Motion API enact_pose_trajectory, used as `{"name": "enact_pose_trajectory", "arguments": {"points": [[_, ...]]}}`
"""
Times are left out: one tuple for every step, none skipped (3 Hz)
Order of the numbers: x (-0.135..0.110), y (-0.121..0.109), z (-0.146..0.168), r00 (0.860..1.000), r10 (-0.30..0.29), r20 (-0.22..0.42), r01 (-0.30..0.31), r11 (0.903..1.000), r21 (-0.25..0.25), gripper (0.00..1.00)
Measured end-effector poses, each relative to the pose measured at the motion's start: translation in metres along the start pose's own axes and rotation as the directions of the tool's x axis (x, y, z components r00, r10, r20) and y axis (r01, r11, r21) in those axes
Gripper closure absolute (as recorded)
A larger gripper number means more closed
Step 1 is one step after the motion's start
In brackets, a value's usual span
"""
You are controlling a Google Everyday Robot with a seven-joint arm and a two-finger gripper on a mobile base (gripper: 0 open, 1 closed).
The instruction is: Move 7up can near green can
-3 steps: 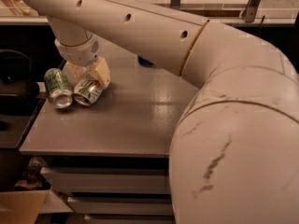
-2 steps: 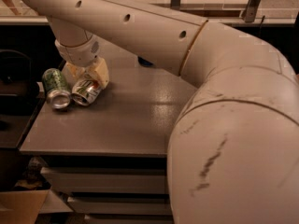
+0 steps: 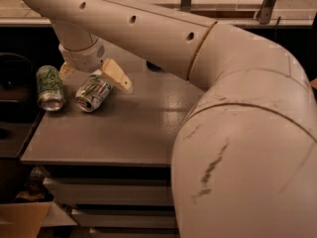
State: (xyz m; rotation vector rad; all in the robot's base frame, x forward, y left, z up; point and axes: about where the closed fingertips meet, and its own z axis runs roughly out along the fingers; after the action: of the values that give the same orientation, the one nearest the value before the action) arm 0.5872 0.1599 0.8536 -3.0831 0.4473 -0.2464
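1. Jaws hang low over the far-left part of the desk [image 3: 148, 133], spread wide and clamped on nothing. One pale finger [image 3: 117, 75] slants out toward 4 o'clock; the other finger [image 3: 64, 70] shows only as a stub at 9 o'clock.
2. Directly under them and a little toward 6 o'clock lies the 7up can [image 3: 93, 92], on its side. Its far end is tucked between the two fingers; whether either one touches it I cannot tell.
3. Its long axis runs from about 1 o'clock at the far end to 7 o'clock at the near, silver end, so the jaws straddle it across its width.
4. At 9 o'clock from it lies the green can [image 3: 49, 87], also on its side, with its axis close to 12-to-6. The two are just beside each other, with a narrow strip of desk between.
5. Judgement: the placing looks done, and what remains is getting clear. A straight lift should do it. The can would roll across its axis, toward 10 or 4 o'clock, so a sideways drag by the 4 o'clock finger could push it off.
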Motion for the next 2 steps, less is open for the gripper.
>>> {"name": "enact_pose_trajectory", "arguments": {"points": [[0.006, -0.001, -0.004, 1.000, 0.008, -0.002, -0.008, 0.9999, 0.010, 0.00], [0.017, -0.001, -0.015, 1.000, 0.030, -0.004, -0.029, 0.9990, 0.035, 0.00]]}}
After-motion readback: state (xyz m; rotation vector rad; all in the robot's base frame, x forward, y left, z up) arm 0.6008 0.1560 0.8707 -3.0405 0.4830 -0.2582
